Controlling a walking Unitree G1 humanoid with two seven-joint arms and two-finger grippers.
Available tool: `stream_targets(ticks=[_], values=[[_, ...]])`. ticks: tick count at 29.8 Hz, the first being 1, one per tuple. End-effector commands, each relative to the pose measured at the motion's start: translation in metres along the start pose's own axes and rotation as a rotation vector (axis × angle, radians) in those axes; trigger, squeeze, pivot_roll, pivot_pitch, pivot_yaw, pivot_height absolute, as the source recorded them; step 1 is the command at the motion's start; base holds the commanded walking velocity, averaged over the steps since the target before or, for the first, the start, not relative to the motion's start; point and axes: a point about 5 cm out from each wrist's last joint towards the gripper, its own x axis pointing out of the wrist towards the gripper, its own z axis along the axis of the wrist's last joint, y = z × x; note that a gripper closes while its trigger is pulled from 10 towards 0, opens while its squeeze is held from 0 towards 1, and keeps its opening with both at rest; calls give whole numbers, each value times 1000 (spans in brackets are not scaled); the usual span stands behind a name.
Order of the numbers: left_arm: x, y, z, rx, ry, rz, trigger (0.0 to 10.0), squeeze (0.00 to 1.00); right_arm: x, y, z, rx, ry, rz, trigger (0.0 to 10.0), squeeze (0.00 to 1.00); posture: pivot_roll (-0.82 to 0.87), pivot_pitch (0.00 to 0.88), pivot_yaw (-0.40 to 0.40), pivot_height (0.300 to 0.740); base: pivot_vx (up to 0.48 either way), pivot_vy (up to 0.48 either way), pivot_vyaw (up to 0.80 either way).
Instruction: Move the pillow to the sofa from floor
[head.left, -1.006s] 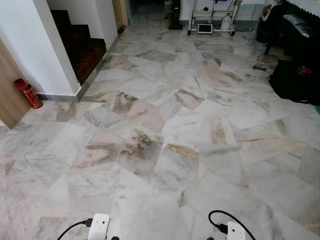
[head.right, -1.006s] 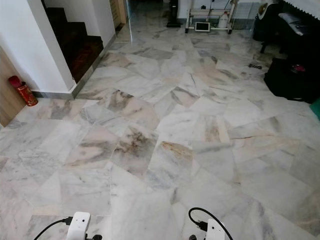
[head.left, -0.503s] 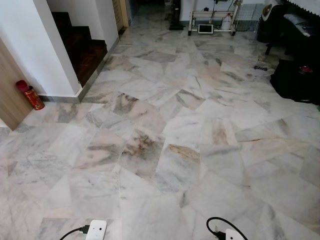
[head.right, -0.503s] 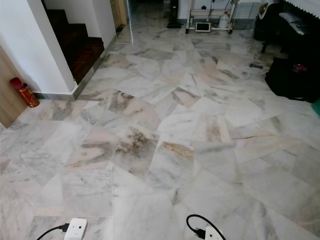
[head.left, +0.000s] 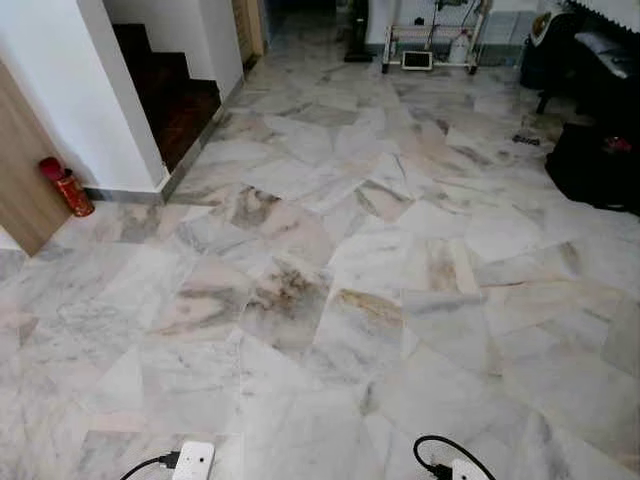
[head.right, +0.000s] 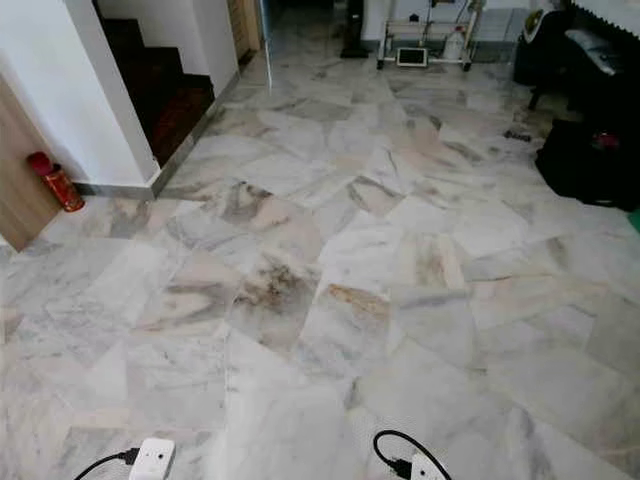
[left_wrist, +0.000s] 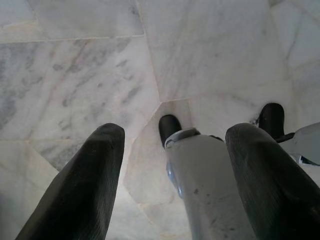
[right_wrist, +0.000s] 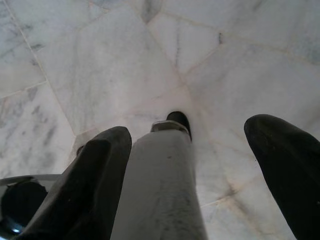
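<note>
A red canister stands beside dark stairs on marble floor.

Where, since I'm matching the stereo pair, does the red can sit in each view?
Left eye view: red can at far left, at the foot of the white wall beside the wooden panel.
Right eye view: same corner, far left.
Wrist views: both aimed down at the floor.
Shared landmark: the dark stairs.

Cams: head stereo pair, two wrist cams.
Eyes look forward-down across marble floor; wrist cams look straight down, close, same floor.
</note>
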Motion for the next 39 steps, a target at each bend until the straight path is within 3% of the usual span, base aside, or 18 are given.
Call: stream_targets(ticks=[1, 13, 39], values=[[-1, 0, -5, -12, 19, 8, 10000, 0, -1, -2, -4, -4, 18, -2, 10000, 0, -41, 0, -1, 740, 0, 0, 0], [0, -2, -4, -26, 17, 0, 10000, 0, 0, -2, -3, -3, 14, 0, 10000, 0, -36, 0, 1, 740, 0, 0, 0], [0, -2, -2, -24, 12, -13, 10000, 0, 0, -2, -1, 16, 8, -7, 10000, 0, -42, 0, 5, 740, -293, 0, 0]])
